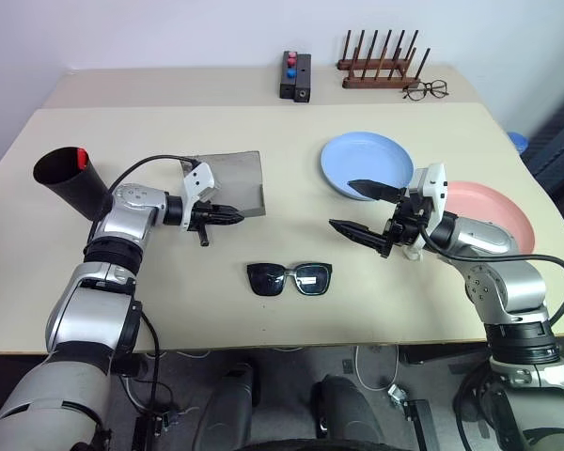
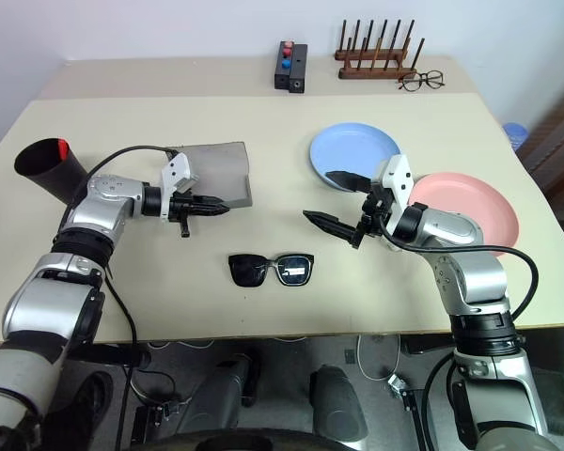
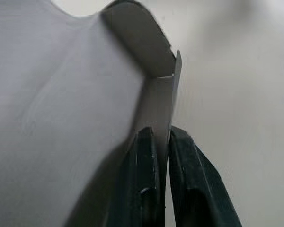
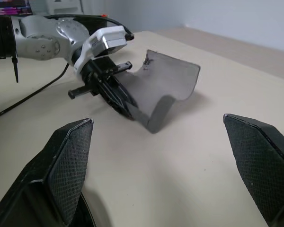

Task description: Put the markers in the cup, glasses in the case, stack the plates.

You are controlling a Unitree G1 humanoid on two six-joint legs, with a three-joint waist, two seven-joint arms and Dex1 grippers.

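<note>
Beige tabletop fills my head view, a pale wall behind it; at about nine o'clock my left gripper has its two black fingers pressed together, pinching the near edge of the grey case, whose flap curls upward in the right wrist view; the black cup stands upright near ten o'clock, a red marker cap showing inside its mouth; the black-framed glasses rest lenses up on the table near six o'clock, apart from the case; at three o'clock my right gripper hovers with fingers spread wide, holding nothing; just beyond it lies the light blue plate, and the pink plate sits beside it, unstacked; a wooden rack, wire spectacles and a small black box stand along twelve o'clock.
</note>
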